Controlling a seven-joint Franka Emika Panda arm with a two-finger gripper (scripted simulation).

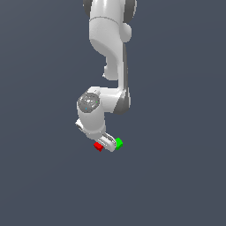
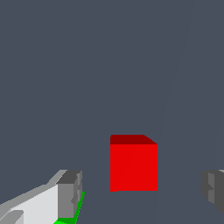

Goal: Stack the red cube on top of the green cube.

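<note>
While the white Panda arm [image 1: 108,66] reaches down from the upper part of the exterior view, its gripper [image 1: 107,142] sits low over the plain grey-blue worktop [image 1: 176,176], with the two cubes flanking it closely. Red cube [image 1: 98,146] lies just beside the gripper toward the exterior view's left; green cube [image 1: 118,143] lies just beside it toward the exterior view's right. Cubes are apart from each other, gripper body between them as seen in that view. Both rest on the worktop; neither is stacked. In the wrist view, the gripper [image 2: 140,192] is spread wide: one dark finger pad [image 2: 69,194] and the other [image 2: 213,190] stand far apart, with the red cube [image 2: 133,165] in the gap between them, nearer the first pad but touching neither. Bare worktop [image 2: 87,65] shows on both sides of the red cube, so nothing is grasped. Red cube sits square, top face brighter than side face, not tilted. Green cube [image 2: 72,214] appears only as a thin sliver at the inner side of the first finger, toward the gap and mostly hidden by that finger; whether it touches the finger cannot be told. How high the fingertips are above the worktop cannot be told from either view.
</note>
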